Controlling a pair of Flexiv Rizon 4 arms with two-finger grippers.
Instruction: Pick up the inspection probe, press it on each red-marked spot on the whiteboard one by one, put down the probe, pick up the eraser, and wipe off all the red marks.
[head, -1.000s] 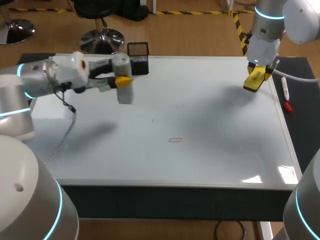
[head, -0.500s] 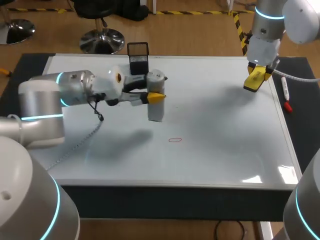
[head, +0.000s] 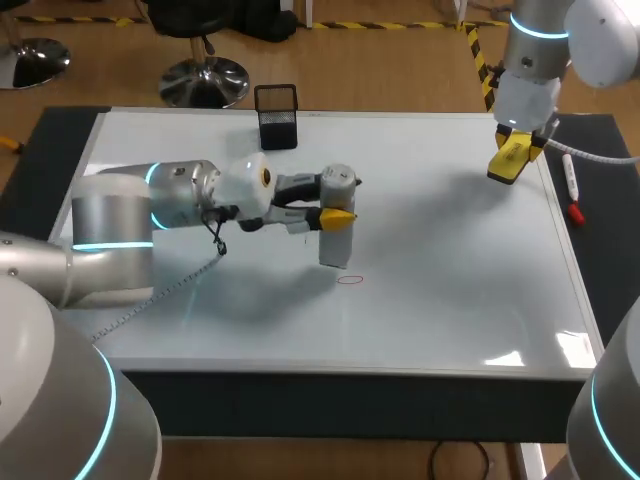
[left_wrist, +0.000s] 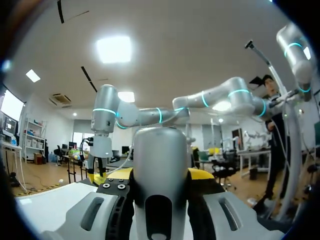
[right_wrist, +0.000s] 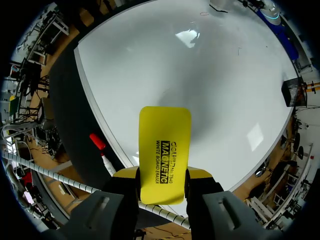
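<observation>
The big white whiteboard (head: 450, 280) fills the table. Over the last second my left arm has swung from beside the black wire-mesh pen cup (head: 277, 116) out to the board's middle. My left gripper (head: 338, 212) is clamped around the grey cylindrical inspection probe (head: 336, 240), which hangs upright below its fingers. My right gripper (head: 512, 150) has not moved; it hovers over the board's far right edge, gripping the flat yellow whiteboard eraser (right_wrist: 164, 150). A red-capped white marker pen (right_wrist: 102, 150) lies off the board beside that gripper. The small red oval mark (head: 349, 279) now sits just under the probe's lower end; I can't tell if they touch.
</observation>
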